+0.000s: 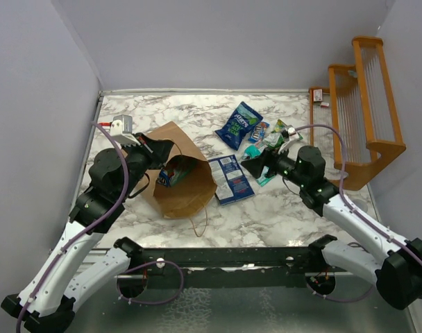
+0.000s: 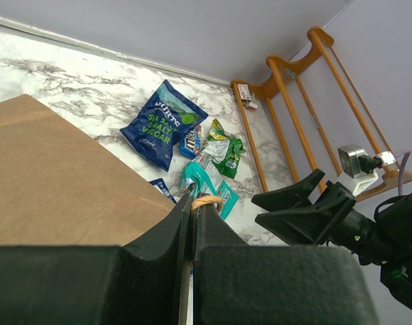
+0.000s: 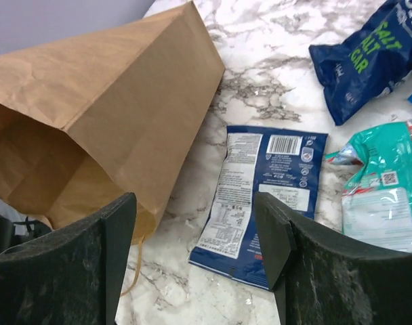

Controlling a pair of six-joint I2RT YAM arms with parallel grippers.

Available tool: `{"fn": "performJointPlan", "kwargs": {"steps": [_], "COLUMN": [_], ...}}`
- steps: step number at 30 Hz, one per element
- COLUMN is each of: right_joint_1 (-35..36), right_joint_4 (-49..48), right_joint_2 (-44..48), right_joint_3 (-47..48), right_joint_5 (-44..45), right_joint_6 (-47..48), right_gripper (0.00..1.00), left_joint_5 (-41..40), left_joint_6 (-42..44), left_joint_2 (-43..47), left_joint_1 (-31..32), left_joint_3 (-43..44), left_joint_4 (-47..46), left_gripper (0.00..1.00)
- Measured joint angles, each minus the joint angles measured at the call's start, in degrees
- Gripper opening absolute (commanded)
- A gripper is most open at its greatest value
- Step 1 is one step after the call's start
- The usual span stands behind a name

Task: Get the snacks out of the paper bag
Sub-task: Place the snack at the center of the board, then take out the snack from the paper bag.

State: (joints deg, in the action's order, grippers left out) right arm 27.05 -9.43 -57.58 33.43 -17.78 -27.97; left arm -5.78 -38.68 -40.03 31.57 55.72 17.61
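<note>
Though half-hidden, snack [image 1: 164, 179] inside paper bag [image 1: 197, 189].

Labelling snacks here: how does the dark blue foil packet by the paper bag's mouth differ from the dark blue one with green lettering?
The dark blue foil packet by the brown paper bag lies back-up, showing white panels and a barcode; the green-lettered dark blue packet lies front-up. The first sits beside the bag, the second farther back. Both are out, on the marble table.

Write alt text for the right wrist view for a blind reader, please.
The open right gripper hovers over a marble table, framing a dark blue snack packet lying beside a tipped-over brown paper bag. A blue chip bag and a teal packet lie further right.
</note>
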Motion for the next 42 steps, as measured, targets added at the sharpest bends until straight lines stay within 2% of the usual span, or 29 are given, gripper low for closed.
{"fn": "performJointPlan", "kwargs": {"steps": [3, 7, 10, 14, 18, 21, 23, 26, 28, 31, 34, 37, 42], "right_joint_1": [0.0, 0.0, -0.11, -0.11, 1.44, 8.13, 15.3, 26.01, 31.06, 35.36, 38.14, 39.54, 40.09], "right_joint_4": [0.81, 3.41, 4.11, 4.66, -0.09, -4.74, -7.76, -11.52, -13.55, -16.55, -25.31, -32.92, -40.22], "right_joint_2": [1.27, 5.09, 5.01, 0.83, -3.23, -3.43, -4.15, -7.58, -11.72, -19.87, -28.79, -37.09, -50.56], "right_joint_3": [0.81, 0.85, 1.29, 2.54, 1.79, 0.66, 0.7, 1.27, 2.47, 5.55, 7.02, 7.93, 14.29], "right_joint_5": [1.2, 8.37, 8.96, -0.26, -12.83, -15.91, -15.54, -10.56, -4.81, 5.99, 15.85, 21.4, 27.39], "right_joint_6": [0.66, 1.4, 3.3, 6.08, 5.92, 6.93, 8.39, 11.21, 12.87, 14.53, 18.34, 21.31, 24.5], "right_gripper": [0.71, 0.71, 0.71, 0.71, 0.73, 0.71, 0.64, 0.48, 0.41, 0.4, 0.39, 0.39, 0.38], "left_joint_5": [0.0, -0.02, -0.04, -0.04, -0.07, -0.07, -0.07, -0.09, -0.07, -0.07, -0.07, -0.07, -0.07], "left_joint_6": [-0.15, -0.22, -0.22, -0.2, -0.2, -0.22, -0.22, -0.26, -0.39, -0.66, -0.83, -0.92, -1.31], "left_joint_2": [0.02, 0.17, 0.28, 0.5, 0.55, 0.61, 0.61, 0.59, 0.59, 0.59, 0.48, 0.22, 0.11], "left_joint_1": [0.0, 0.0, 0.0, 0.0, 0.0, 0.0, 0.0, 0.0, 0.0, 0.0, 0.0, 0.0, 0.0], "left_joint_3": [0.0, 0.0, 0.0, 0.0, 0.0, 0.0, 0.0, 0.0, 0.0, 0.0, 0.0, 0.0, 0.02], "left_joint_4": [0.02, 0.04, 0.07, 0.13, 0.66, 0.92, 0.92, 0.92, 0.94, 0.92, 0.92, 0.92, 0.92], "left_gripper": [0.0, 0.0, 0.0, 0.0, 0.0, 0.0, 0.0, 0.0, 0.0, 0.0, 0.0, 0.0, 0.0]}}
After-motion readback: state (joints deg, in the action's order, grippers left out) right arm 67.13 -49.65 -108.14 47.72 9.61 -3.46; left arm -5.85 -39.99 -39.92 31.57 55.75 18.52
